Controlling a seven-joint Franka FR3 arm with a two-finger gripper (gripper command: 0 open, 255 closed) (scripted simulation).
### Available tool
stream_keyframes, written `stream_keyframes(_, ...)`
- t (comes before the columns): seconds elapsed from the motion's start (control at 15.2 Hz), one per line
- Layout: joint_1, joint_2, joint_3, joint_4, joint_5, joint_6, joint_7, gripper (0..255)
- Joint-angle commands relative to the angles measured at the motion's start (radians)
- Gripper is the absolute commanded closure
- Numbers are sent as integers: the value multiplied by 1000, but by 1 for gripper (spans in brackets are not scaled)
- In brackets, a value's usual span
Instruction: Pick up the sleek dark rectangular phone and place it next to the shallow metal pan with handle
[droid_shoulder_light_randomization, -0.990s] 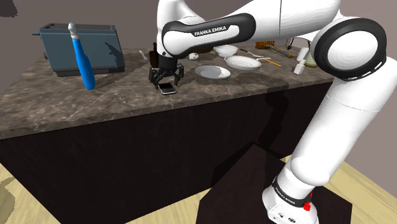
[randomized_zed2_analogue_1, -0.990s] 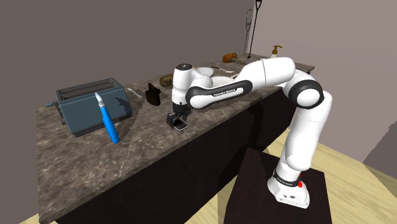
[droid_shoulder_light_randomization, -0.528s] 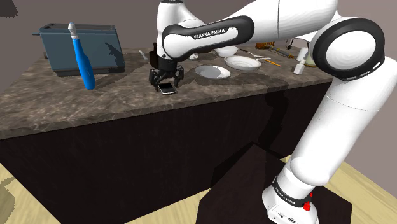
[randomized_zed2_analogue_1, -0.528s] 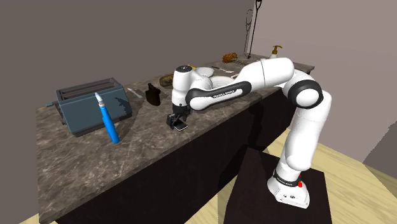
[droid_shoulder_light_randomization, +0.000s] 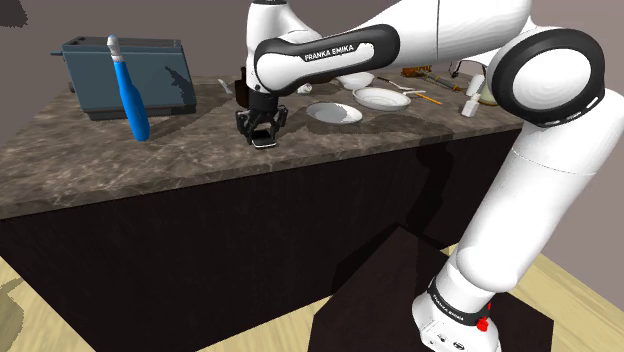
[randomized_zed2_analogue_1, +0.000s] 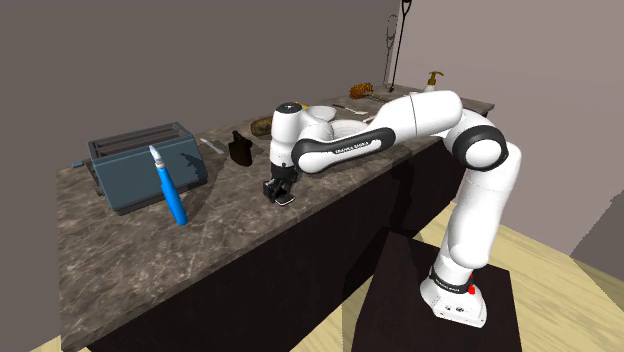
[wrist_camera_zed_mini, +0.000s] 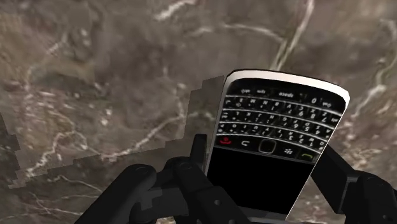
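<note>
Biggest first: you've got a dark veined stone countertop running across the shoulder view, with the white arm reaching over it from the dark box stand at lower right. At the counter's far left end in that view sits a blue-grey toaster, and a blue-handled tool leans upright against its front. Toward the shoulder view's right there's a pale round dish, and just past it a pale shallow pan that looks to carry a handle, though I can't make that out for certain. The gripper is down at the counter near the front edge, between the toaster and the dish and well apart from the pan. In the wrist view its two black fingers are clamped against the long edges of the phone, one on each side. The phone is a black keyboard handset with a pale rim, keypad facing the camera, dark screen end nearest the palm. I can't tell whether it's off the stone or resting on it.
</note>
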Motion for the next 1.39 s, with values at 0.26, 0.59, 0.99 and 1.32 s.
stream_keyframes(0.26,-1,-1,0,10,1,-12,-3,255)
stream_keyframes(0.59,0,-6,0,71,7,-78,-11,255)
stream_keyframes(0.99,1,-4,2,155,10,-159,-20,255)
stream_keyframes(1.32,4,5,3,233,9,-228,-25,255)
